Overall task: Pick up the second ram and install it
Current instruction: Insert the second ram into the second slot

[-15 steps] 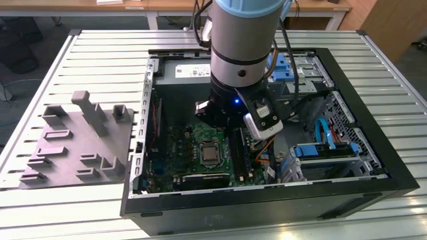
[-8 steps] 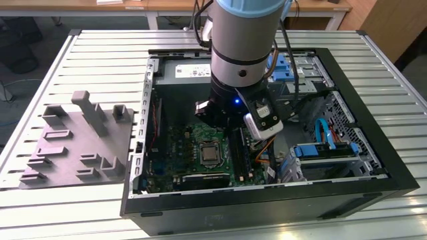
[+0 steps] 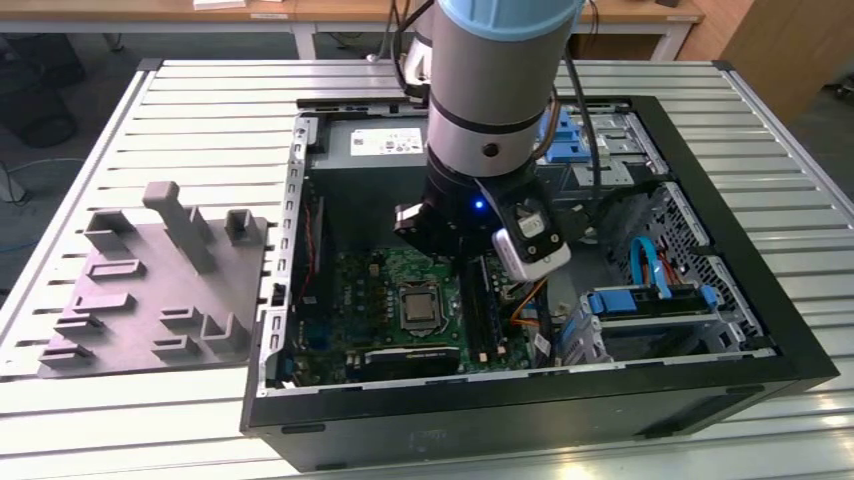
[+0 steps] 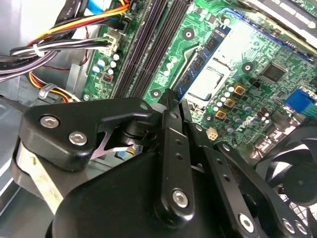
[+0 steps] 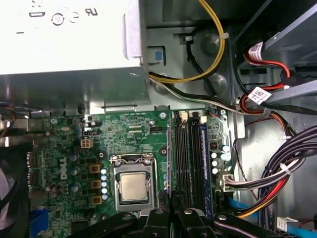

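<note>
Arm is lowered into the open case (image 3: 801, 360), which lies on the slatted worktop (image 3: 80, 150). Tool (image 4: 171, 96) is held over the motherboard (image 5: 64, 134), just beside the CPU (image 5: 134, 187) and in line with the long slots (image 5: 183, 158). Fingers (image 4: 173, 148) are seen drawn together at the tips, so the tool is judged clenched; whether anything thin is pinched between them cannot be told. One stick (image 5: 203, 163) with a bluish edge is seen seated in the slot nearest the cable bundle (image 5: 277, 168); the neighbouring slots look dark, and it cannot be told whether they are filled. Whether the seated stick is the second ram cannot be settled. Gray fixture (image 3: 147, 290) lies on the worktop at the exterior view's left, well apart from the tool. Judgement: work is at the slots, at the install stage rather than the pick-up; seating is not confirmed as done.
</note>
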Available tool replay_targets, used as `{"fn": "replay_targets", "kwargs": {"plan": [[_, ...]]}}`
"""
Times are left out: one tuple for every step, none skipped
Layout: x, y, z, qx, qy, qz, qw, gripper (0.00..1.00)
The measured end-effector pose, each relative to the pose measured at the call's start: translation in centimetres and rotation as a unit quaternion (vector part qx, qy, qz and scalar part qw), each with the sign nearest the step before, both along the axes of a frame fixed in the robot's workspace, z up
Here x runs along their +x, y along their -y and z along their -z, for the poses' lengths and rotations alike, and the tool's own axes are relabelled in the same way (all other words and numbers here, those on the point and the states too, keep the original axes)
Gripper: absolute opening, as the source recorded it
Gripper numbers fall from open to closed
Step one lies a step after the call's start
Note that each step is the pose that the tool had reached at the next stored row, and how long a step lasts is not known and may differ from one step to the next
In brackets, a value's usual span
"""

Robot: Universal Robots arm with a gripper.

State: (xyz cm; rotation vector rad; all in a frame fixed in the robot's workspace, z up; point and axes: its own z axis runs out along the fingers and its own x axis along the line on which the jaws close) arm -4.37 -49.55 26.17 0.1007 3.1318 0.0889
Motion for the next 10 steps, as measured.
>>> {"fn": "replay_targets", "kwargs": {"plan": [[0.1,0.0,0.06,0.0,-0.0001,0.0,1.0,0.14],[0.4,0.0,0.27,0.0,-0.0003,0.0,1.0,0.14],[0.6,0.0,0.57,0.0,-0.0006,0.0,1.0,0.14],[0.7,0.0,0.75,0.0,-0.0007,0.0,1.0,0.14],[0.8,0.0,0.93,0.0,-0.0008,0.0,1.0,0.14],[0.9,0.0,1.11,0.0,-0.0009,0.0,1.0,0.14],[1.0,-0.01,1.34,0.0,-0.001,0.0,1.0,0.14],[1.0,-0.02,1.52,-0.0001,-0.0012,0.0,1.0,0.14],[1.1,-0.02,1.7,-0.0002,-0.0013,-0.001,1.0,0.14],[1.1,-0.03,1.88,-0.0003,-0.0014,-0.002,1.0,0.14]]}}
